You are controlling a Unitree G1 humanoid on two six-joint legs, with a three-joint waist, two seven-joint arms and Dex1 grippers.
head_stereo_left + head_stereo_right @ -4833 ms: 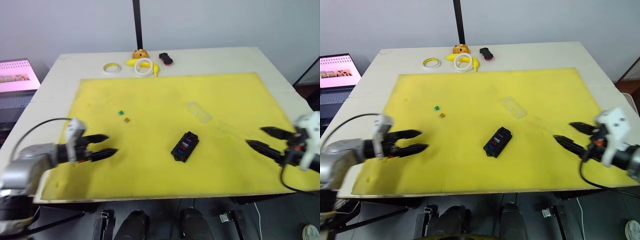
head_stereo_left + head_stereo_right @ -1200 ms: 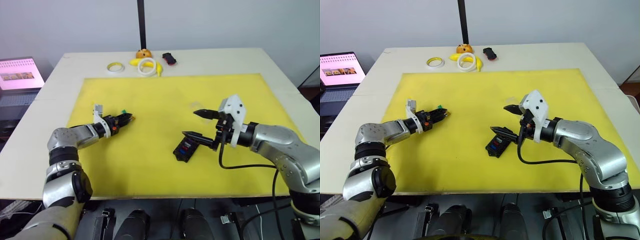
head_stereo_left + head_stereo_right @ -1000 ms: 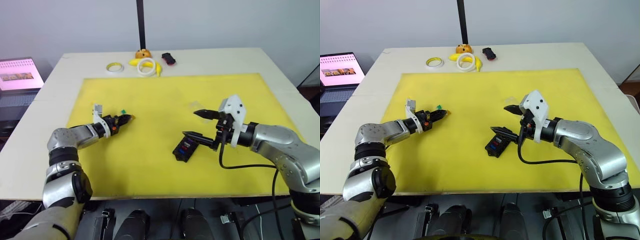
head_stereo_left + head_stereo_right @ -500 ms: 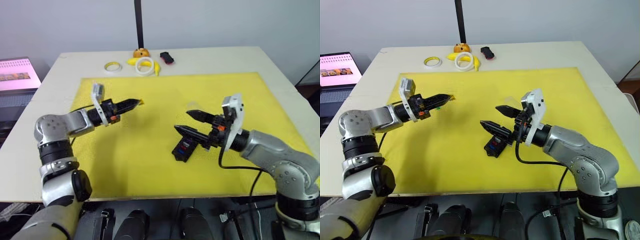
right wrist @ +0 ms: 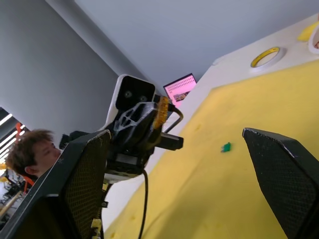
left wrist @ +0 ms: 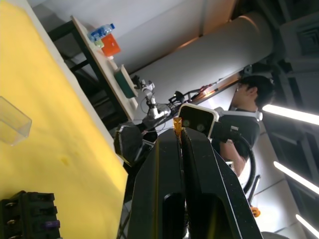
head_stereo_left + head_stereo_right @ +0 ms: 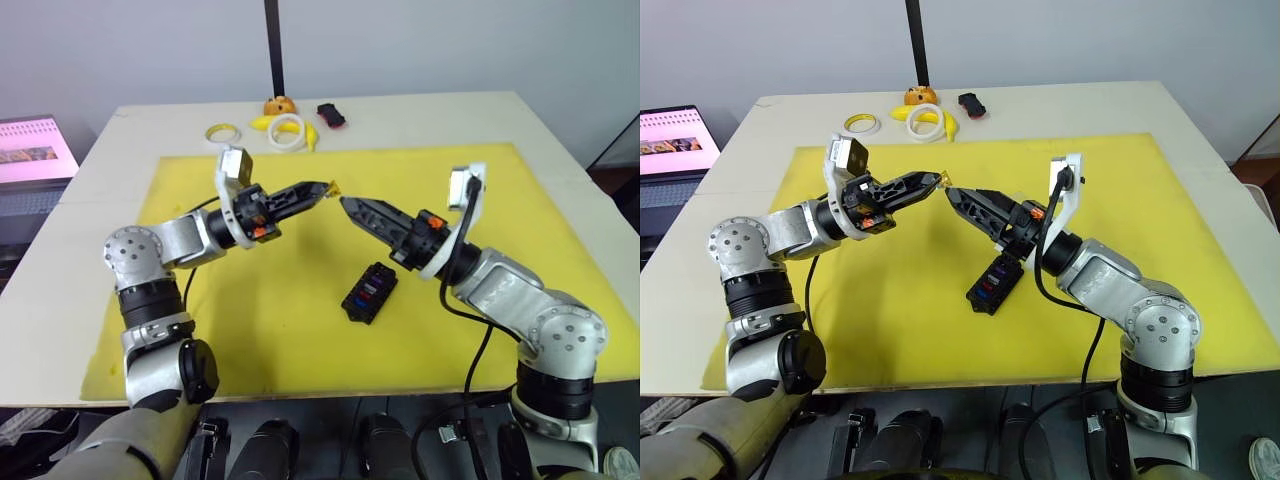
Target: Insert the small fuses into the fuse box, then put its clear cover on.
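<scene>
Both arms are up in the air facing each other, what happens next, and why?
Probably the right gripper, open, eases forward and closes on the small yellow fuse pinched at the tip of the left gripper. The two tips nearly meet above the yellow mat, and the fuse box lies nearer the right arm.

Two grippers meet above one yellow mat point(image 7: 500, 180): the left gripper point(image 7: 322, 189) and the right gripper point(image 7: 347, 204). One black fuse box point(image 7: 369, 292) lies at centre. One yellow fuse point(image 6: 176, 124) sits pinched; one green fuse point(image 5: 226, 147) lies loose. Two tape rings, one yellow-edged point(image 7: 221, 132) and one white point(image 7: 288, 128), sit at upper centre. One clear cover point(image 6: 12, 121) appears.
</scene>
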